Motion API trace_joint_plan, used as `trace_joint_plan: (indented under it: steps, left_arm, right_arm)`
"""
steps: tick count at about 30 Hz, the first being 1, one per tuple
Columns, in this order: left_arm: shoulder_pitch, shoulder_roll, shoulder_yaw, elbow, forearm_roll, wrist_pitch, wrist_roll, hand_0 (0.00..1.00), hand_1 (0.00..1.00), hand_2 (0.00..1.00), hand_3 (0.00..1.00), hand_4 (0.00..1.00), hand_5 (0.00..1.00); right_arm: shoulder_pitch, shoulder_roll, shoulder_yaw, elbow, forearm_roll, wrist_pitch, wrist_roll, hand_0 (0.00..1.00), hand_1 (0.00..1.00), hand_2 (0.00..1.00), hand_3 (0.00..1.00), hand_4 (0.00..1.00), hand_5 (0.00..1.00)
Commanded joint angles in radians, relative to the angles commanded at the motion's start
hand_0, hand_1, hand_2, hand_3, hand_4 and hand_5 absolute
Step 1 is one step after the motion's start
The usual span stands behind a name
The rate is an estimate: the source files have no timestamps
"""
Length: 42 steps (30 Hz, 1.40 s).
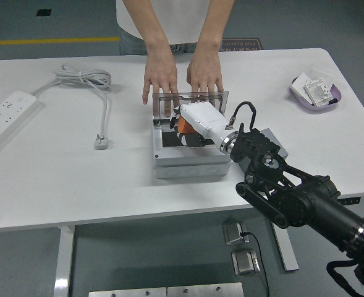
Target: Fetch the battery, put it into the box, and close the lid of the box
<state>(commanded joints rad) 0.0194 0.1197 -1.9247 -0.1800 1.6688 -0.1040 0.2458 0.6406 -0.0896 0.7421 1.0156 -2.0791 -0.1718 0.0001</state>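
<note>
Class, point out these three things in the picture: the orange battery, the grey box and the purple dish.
orange battery (183, 124), head view, on its orange side.
grey box (188, 166), head view, front wall.
purple dish (300, 99), head view, left rim.

white table (58, 185), grey floor (21, 260), yellow line (52, 41)

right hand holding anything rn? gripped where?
The right hand is shut on an orange battery over the open box; the exact grip point is hidden beneath the hand.
</note>
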Motion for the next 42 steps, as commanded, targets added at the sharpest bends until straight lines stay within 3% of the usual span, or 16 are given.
trace_joint_plan:
  steps: [5,6,17,24,30,35,36,38,41,42]
  left_arm:
    - [0.000,-0.001,-0.001,0.000,0.001,0.000,0.000,0.656,0.694,0.651,0.666,0.739,0.235]
    - [0.000,-0.001,-0.001,0.000,0.002,0.000,0.000,0.656,0.694,0.650,0.666,0.739,0.235]
    - [0.001,-0.002,-0.003,0.000,0.004,0.000,-0.002,0.656,0.694,0.651,0.666,0.739,0.236]
    - [0.003,-0.005,-0.006,0.000,0.003,0.001,-0.002,0.656,0.693,0.649,0.666,0.739,0.236]
    - [0.007,-0.009,-0.010,0.000,0.002,0.001,-0.004,0.656,0.693,0.649,0.666,0.739,0.236]
    - [0.015,-0.012,-0.011,0.000,0.001,0.001,-0.004,0.656,0.693,0.649,0.666,0.739,0.236]
    - [0.016,-0.012,-0.011,0.000,0.000,0.001,-0.004,0.656,0.694,0.649,0.666,0.739,0.236]
    - [0.021,-0.012,-0.009,0.000,-0.003,0.001,-0.004,0.656,0.694,0.649,0.666,0.739,0.236]
    - [0.025,-0.013,-0.007,0.000,-0.006,0.001,-0.004,0.656,0.694,0.649,0.666,0.739,0.236]
    - [0.027,-0.013,-0.006,0.000,-0.008,0.001,-0.004,0.656,0.692,0.649,0.666,0.739,0.236]
  right_arm:
    - [-0.004,0.001,0.012,-0.001,0.010,-0.016,0.006,0.300,0.481,0.527,0.755,0.900,0.438]
    - [-0.005,0.001,0.014,-0.001,0.011,-0.019,0.007,0.327,0.532,0.586,0.788,0.973,0.536]
    - [-0.023,-0.001,0.031,0.014,0.047,-0.042,0.020,0.328,0.532,0.593,0.791,0.995,0.575]
    - [-0.085,-0.050,0.072,0.153,0.176,0.003,-0.030,0.321,0.494,0.559,0.775,0.998,0.582]
    - [-0.192,-0.116,0.167,0.320,0.327,0.122,-0.100,0.309,0.477,0.555,0.774,0.996,0.584]
    - [-0.299,-0.167,0.287,0.452,0.449,0.206,-0.100,0.309,0.477,0.555,0.774,0.996,0.584]
    - [-0.319,-0.173,0.313,0.474,0.470,0.213,-0.095,0.281,0.429,0.549,0.742,0.988,0.596]
    - [-0.365,-0.180,0.377,0.509,0.524,0.220,-0.063,0.281,0.429,0.549,0.742,0.988,0.596]
    - [-0.420,-0.169,0.461,0.500,0.600,0.205,-0.008,0.281,0.429,0.549,0.742,0.988,0.596]
    - [-0.434,-0.163,0.488,0.493,0.628,0.189,0.012,0.254,0.406,0.541,0.696,0.990,0.604]
